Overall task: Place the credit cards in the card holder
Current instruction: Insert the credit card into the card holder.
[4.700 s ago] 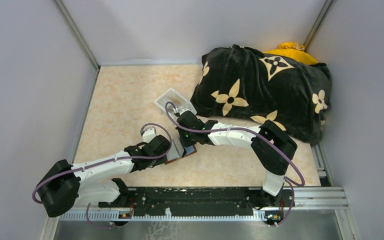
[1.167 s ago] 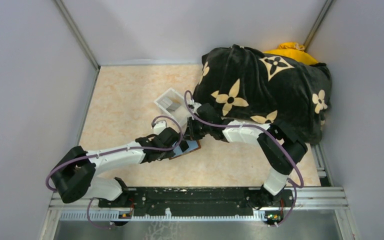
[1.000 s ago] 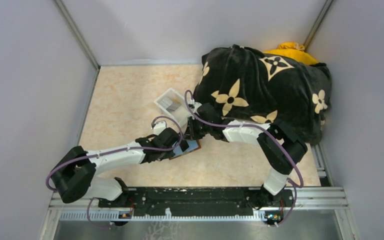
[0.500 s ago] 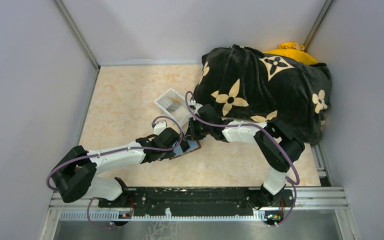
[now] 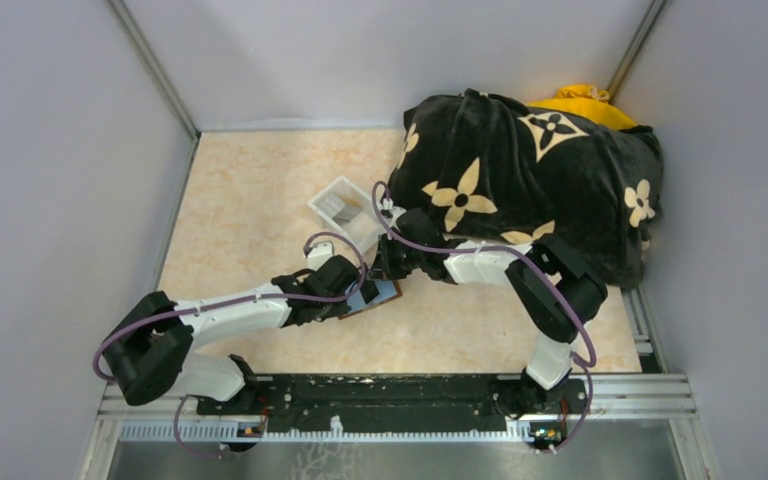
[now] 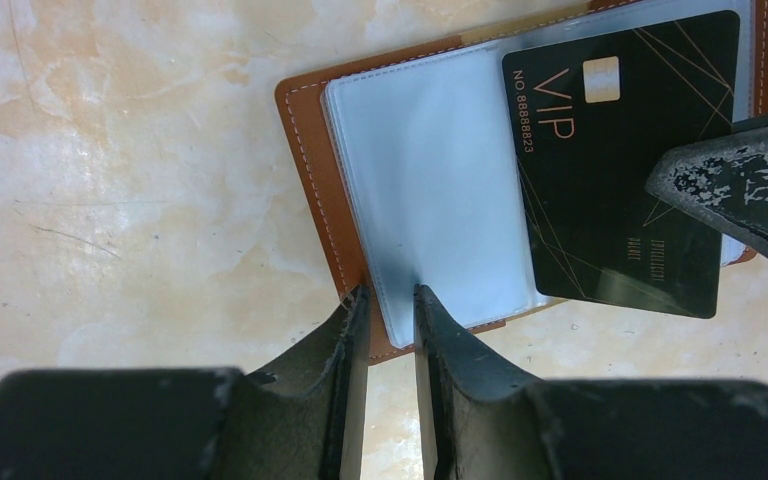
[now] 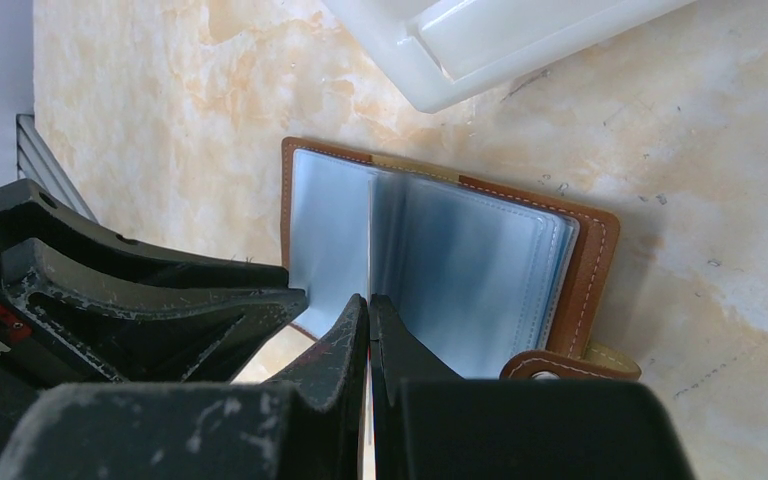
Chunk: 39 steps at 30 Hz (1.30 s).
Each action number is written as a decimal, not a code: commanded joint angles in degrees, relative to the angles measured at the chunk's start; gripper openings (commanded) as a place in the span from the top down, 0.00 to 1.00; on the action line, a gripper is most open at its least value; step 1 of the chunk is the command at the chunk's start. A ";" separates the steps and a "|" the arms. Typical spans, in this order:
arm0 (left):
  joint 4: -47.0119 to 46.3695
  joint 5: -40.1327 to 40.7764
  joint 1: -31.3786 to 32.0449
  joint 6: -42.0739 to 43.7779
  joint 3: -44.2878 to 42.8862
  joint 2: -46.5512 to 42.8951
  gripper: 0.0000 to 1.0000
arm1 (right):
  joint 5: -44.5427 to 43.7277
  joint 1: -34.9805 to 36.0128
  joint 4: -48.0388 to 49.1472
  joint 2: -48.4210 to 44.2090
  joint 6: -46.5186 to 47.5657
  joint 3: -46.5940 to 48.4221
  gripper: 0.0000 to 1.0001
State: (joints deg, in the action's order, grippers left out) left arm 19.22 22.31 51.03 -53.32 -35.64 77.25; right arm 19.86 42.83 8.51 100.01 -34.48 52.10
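Observation:
The card holder lies open on the table: brown leather with clear plastic sleeves. My left gripper is partly open at its near edge, one finger on the leather and the other on a sleeve. A black credit card with gold "VIP" lettering lies over the sleeves, and my right gripper is shut on its edge. In the right wrist view the card is edge-on and barely shows. The right fingers enter the left wrist view from the right. The snap tab sticks out at the holder's side.
A white plastic tray stands just behind the holder, and its corner is close to my right gripper. A black blanket with cream flowers covers the back right, with something yellow behind it. Grey walls enclose the table.
Since the oldest frame the left arm has reached further forward and the right wrist has shifted away from the tray. Over the last second the right arm has shifted slightly.

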 commanded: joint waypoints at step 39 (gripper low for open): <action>-2.43 -2.00 0.22 -0.63 3.51 2.01 0.72 | -0.17 -1.66 11.90 2.46 -8.02 -6.91 1.00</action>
State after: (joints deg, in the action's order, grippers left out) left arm 17.63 22.26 51.03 -53.32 -34.68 77.12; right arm 20.64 41.56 18.15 100.95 -42.30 45.80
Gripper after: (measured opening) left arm 0.286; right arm 0.007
